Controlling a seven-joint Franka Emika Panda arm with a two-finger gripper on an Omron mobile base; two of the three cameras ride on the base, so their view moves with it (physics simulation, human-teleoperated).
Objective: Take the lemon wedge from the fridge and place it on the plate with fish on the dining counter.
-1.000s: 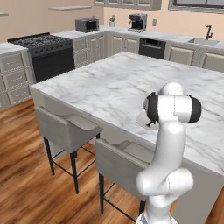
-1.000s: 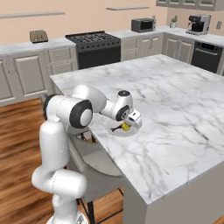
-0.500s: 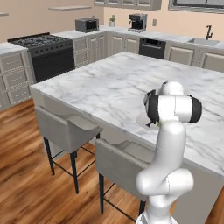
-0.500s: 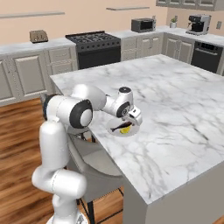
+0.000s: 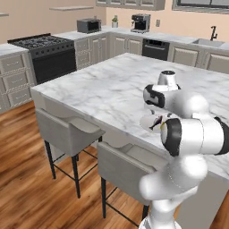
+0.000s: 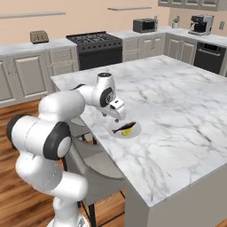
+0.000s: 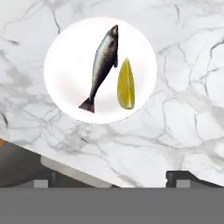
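Note:
The lemon wedge (image 7: 126, 85) lies on the white plate (image 7: 65, 78) beside the dark fish (image 7: 103, 65), and nothing touches it. The plate (image 6: 134, 126) sits near the edge of the marble dining counter (image 6: 177, 115), with the lemon wedge (image 6: 127, 131) and the fish (image 6: 119, 129) on it. My gripper (image 6: 117, 116) hangs just above and beside the plate, over the counter's edge. In the hand view the gripper (image 7: 113, 179) is open, its fingertips (image 7: 41, 181) wide apart with nothing between them. The fridge is out of view.
Grey stools (image 5: 67, 129) stand under the counter's overhang, one (image 6: 95, 164) right below the arm. A black stove (image 6: 94, 46) and beige wall cabinets (image 6: 26, 75) line the back. The wooden floor (image 5: 27, 179) lies open on the near side.
The gripper went from shut to open and let go of the lemon wedge, which now lies on the plate. The hand has lifted and drawn back toward the counter's edge.

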